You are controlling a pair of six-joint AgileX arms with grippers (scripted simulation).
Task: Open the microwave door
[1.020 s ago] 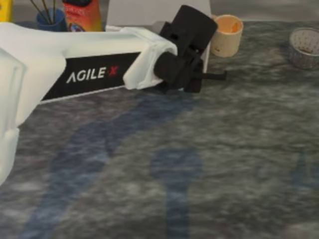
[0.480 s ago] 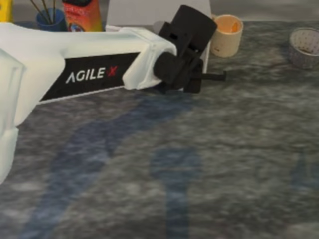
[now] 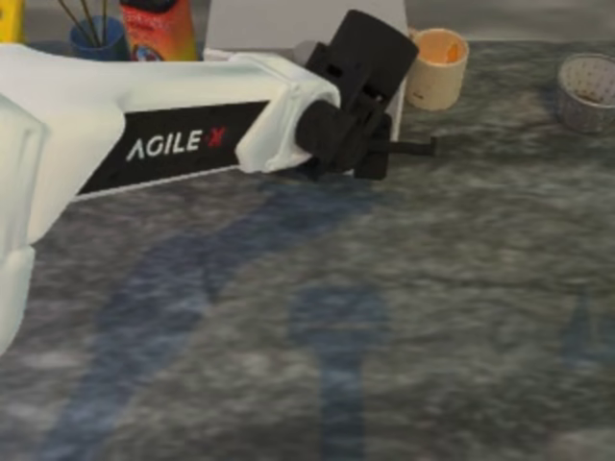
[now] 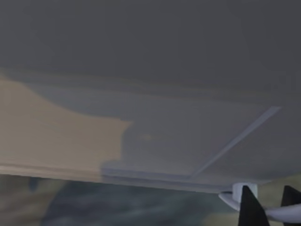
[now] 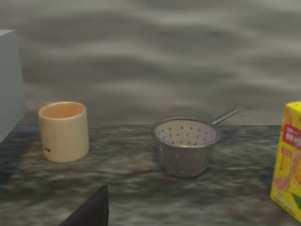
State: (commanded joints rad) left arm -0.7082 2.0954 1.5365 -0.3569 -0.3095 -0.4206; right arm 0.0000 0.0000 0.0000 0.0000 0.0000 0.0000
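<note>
Evidently the job was under way but not finished. The microwave (image 3: 288,24) stood at twelve o'clock on the table (image 3: 432,307), at its far edge. My left arm reached across from nine o'clock, and its black wrist covered most of the appliance's front.

In the left wrist view the microwave door (image 4: 188,141) filled nearly the whole picture as a flat grey panel. A beige patch showed along one side of it. I took that for the lit part of the door's own front, beside my arm's shadow, with the door still shut. If so, the grasp was made but the pull had not yet opened the door. What remained was to draw the door round on its hinge until the cavity was properly clear.

The left gripper (image 4: 269,207) sat at the door's free edge. Its two dark fingertips (image 4: 248,209) stood a narrow gap apart, one on each side of the pale bar of the handle (image 4: 282,213). The bar ran straight through between them. As far as that view showed, they were closed onto it, with nothing else in their hold. The door panel itself lay just beyond the tips, not between them.

The right gripper (image 5: 90,211) was out of the top view, idle. Its camera looked toward a cream cup (image 3: 437,67) at one o'clock and a metal colander (image 3: 588,91) at two o'clock.
</note>
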